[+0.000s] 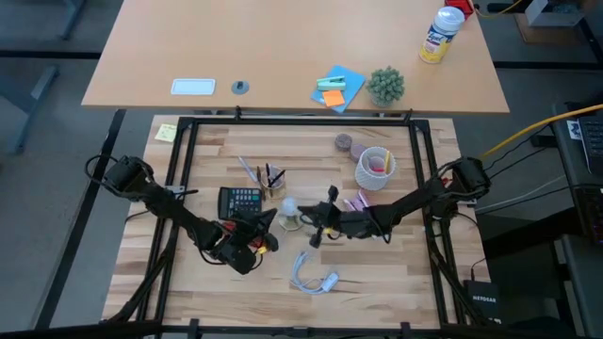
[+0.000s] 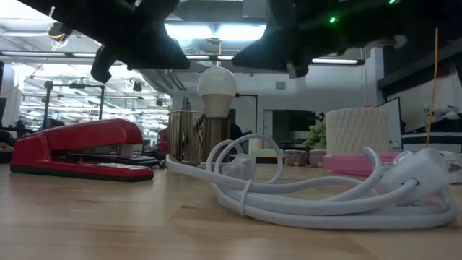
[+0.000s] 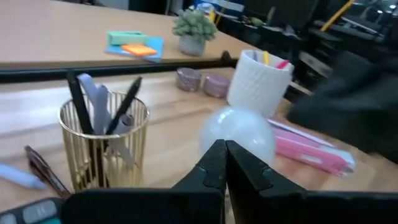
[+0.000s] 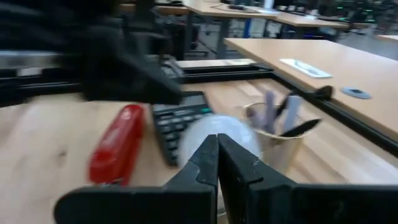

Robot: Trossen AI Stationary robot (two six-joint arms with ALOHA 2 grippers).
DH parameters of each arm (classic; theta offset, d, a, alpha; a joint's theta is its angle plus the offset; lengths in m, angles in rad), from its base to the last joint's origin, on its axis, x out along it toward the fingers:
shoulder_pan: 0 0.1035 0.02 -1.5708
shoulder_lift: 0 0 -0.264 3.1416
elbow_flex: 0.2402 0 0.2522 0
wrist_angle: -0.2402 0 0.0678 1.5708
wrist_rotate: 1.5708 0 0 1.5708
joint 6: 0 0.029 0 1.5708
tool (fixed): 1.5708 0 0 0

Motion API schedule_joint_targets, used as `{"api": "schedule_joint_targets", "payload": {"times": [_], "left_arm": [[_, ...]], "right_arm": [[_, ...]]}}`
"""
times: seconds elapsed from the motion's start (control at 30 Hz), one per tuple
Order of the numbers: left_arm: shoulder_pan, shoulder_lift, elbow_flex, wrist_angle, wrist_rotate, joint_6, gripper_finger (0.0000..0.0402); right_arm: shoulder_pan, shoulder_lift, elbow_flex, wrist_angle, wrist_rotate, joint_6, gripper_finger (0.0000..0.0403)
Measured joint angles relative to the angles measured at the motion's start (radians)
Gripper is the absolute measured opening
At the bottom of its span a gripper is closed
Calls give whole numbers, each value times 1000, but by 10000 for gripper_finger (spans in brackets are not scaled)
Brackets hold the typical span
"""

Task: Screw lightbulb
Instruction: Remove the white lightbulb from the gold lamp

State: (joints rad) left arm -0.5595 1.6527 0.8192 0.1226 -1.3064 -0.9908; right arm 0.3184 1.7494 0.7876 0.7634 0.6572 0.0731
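While the lightbulb (image 2: 216, 85) stands upright, both claws flank it, pressed together. Its screw end hides in the brown holder.

Matt frosted lightbulb (image 2: 216, 84), wood table (image 1: 377, 282)

Frosted-white lightbulb (image 2: 216, 84), red stapler (image 2: 79, 148) — pen cup (image 3: 104, 146) seemingly gold-striped.
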Motion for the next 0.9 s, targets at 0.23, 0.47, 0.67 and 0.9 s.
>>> {"api": "schedule_joint_targets", "payload": {"times": [0.23, 0.47, 0.67, 0.9], "left_arm": [[91, 0, 0, -11, 18, 27, 0], [168, 0, -1, -14, 231, 29, 0], [143, -2, -3, -21, 230, 29, 0], [112, -2, -4, -24, 227, -2, 0]], "right_arm": [[35, 29, 0, -13, -49, 0, 7], [-5, 82, 0, -12, -51, 33, 7], [-28, 83, 0, -12, -50, 36, 7], [-29, 83, -2, -16, 16, 39, 7]]}}
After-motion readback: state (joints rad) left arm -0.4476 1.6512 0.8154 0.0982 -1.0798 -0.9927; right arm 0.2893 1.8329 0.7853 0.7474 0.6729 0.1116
